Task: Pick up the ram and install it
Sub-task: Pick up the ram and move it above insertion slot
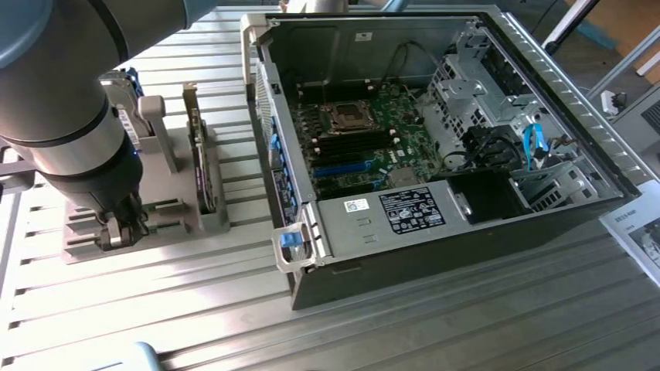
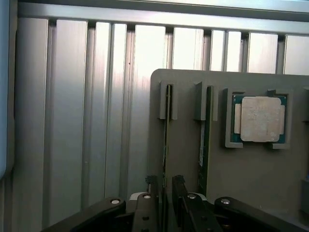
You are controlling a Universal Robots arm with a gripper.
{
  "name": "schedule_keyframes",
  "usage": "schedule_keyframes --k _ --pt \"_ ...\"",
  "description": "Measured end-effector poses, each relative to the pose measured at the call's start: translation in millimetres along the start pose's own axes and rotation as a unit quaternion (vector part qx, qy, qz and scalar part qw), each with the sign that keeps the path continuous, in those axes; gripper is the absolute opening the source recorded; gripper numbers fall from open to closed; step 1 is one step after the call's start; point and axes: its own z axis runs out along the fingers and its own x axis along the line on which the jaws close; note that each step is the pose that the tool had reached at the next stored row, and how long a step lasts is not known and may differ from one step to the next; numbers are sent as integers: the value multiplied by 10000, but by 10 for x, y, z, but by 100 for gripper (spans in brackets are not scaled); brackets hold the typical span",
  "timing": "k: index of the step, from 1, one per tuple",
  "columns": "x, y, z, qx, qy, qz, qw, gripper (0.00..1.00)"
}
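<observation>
1. The hand (image 2: 165, 186) hangs unclenched over the gray holder tray (image 2: 251, 183), which sits by the desk's (image 1: 154, 309) edge at the exterior view's left. One finger stands on each side of the ram (image 2: 166, 140), with a sliver of gap showing.
2. The ram stands on edge in its tray slot, not yet lifted. The pick-up looks to be the step in hand, with installing untouched.
3. A sound grip would call for squeezing the thin board's flat faces squarely, then rising straight clear of the slot.
4. Beside it in the tray are a second memory stick (image 2: 203, 145) on edge and a processor chip (image 2: 260, 118) flat in its own pocket.
5. Farther along the desk, the open computer case (image 1: 577, 85) lies on its side, its motherboard (image 1: 356, 143) exposed inside.
</observation>
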Motion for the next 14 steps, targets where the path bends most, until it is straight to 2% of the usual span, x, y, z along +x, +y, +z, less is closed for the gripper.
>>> schedule_keyframes --k 14 --pt "3 0 106 -6 1 1 10000 26"
